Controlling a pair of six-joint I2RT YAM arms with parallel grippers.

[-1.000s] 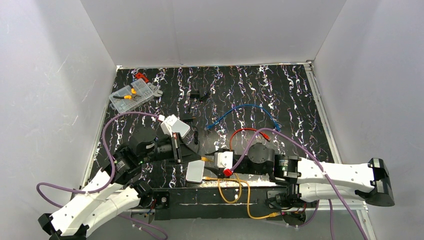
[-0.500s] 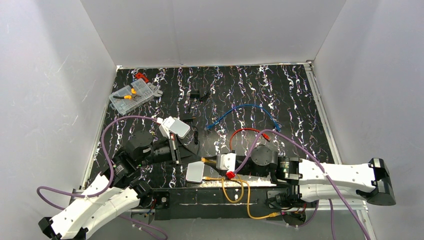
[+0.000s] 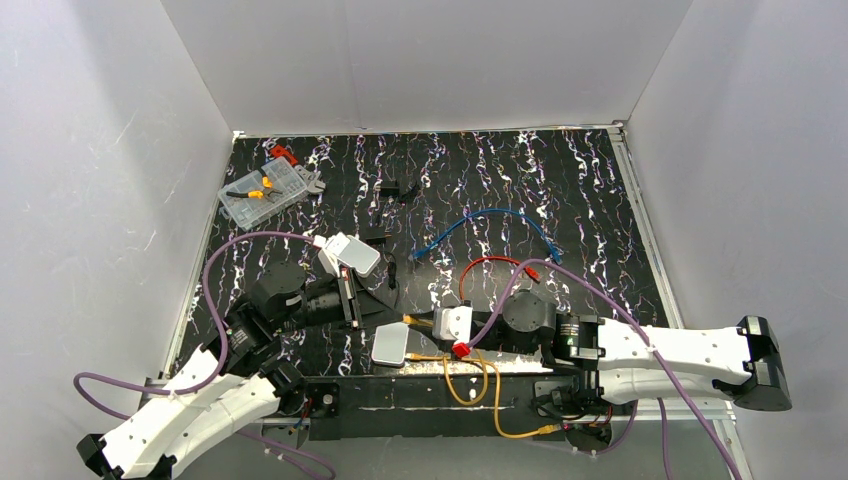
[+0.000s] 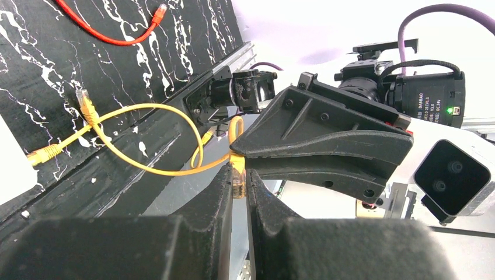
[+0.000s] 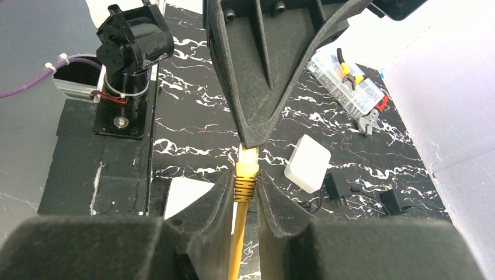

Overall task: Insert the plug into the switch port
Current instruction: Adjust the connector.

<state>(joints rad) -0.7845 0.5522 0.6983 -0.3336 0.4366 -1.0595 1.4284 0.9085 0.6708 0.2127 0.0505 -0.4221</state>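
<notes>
Plug (image 3: pixel 409 320), yellow, sits between the two arm tips over the near edge of the worktop (image 3: pixel 600 200), close to the pale grey switch (image 3: pixel 390 345) but not in it. The worktop is black with white marbled streaks, and plain white walls (image 3: pixel 420 60) close it in on three sides.

Left wrist: the left pincer (image 4: pixel 236 189) is clamped on the plug, whose cable (image 4: pixel 163 174) loops away.

Right wrist: the right pincer (image 5: pixel 246 195) is still partly open around the plug's ribbed boot. A white box (image 5: pixel 307 163) lies on the streaked surface behind.
</notes>
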